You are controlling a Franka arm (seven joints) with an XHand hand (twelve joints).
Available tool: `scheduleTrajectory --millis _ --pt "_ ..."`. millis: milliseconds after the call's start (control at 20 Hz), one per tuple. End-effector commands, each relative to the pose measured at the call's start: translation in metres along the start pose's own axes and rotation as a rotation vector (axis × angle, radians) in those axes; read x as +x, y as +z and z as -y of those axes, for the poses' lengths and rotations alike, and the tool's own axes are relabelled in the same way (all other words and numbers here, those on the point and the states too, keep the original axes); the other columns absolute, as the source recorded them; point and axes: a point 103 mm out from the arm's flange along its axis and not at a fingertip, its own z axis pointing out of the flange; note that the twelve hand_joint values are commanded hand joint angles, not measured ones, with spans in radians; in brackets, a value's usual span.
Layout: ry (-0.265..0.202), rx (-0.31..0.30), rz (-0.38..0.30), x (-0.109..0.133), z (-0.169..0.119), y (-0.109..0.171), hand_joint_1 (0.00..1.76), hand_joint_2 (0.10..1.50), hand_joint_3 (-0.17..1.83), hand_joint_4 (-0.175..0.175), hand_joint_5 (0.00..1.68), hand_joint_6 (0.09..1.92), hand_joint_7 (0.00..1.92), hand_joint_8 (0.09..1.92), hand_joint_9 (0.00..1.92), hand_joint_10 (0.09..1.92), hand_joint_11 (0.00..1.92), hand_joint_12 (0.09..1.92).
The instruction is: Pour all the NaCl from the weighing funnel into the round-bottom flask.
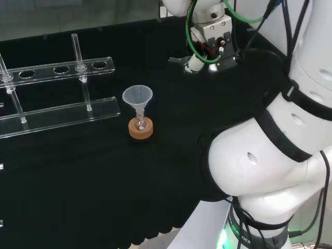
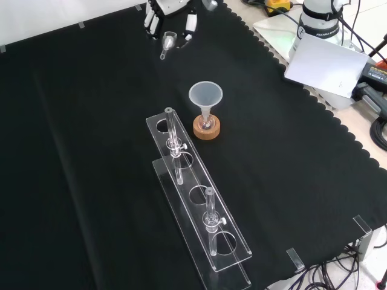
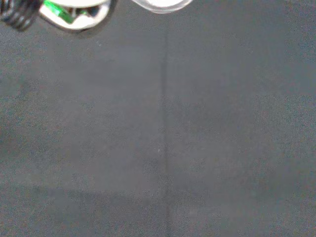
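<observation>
In the head view I am seeing the white arm (image 1: 270, 150) taking up the right side. The hand (image 1: 193, 63) is sitting at the far edge of the black cloth (image 1: 93, 171), up near the top of the picture. I cannot tell from here how its fingers are bent. A clear funnel (image 1: 137, 98) is standing upright in the middle of the cloth, wide mouth up, thin stem going straight down into a small flask (image 1: 140, 124). The flask is resting in a brown cork ring (image 1: 140, 129). A clear rack (image 1: 57, 98) with glass tubes is standing to the left.

In the front view I am watching the hand (image 2: 163, 15) coming in at the top. Its fingers are curling around a small clear scoop (image 2: 167, 42), the weighing funnel. The scoop is hanging below the fingers with its long side nearly up and down, the thin end pointing down and a little left toward the cloth. It is well apart from the standing funnel (image 2: 205, 96), which is lower in this picture and pointing straight up out of the flask and cork ring (image 2: 207, 127). The rack (image 2: 199, 205) is lying long, from the middle down toward the bottom right.

In the wrist view I am looking at bare cloth (image 3: 163, 138). A blurred white bit of the hand (image 3: 74, 15) is showing at the edge.
</observation>
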Motion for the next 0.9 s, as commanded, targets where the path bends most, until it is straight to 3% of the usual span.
scheduleTrajectory --millis 50,900 --pt "-0.027 0.033 0.062 0.028 0.035 -0.002 1.1 0.69 0.63 0.175 1.24 0.73 0.81 0.66 1.29 0.19 1.12 0.85" --pt "-0.099 0.077 0.133 0.057 0.043 -0.005 1.1 0.69 0.63 0.175 1.24 0.72 0.82 0.66 1.29 0.18 1.12 0.85"
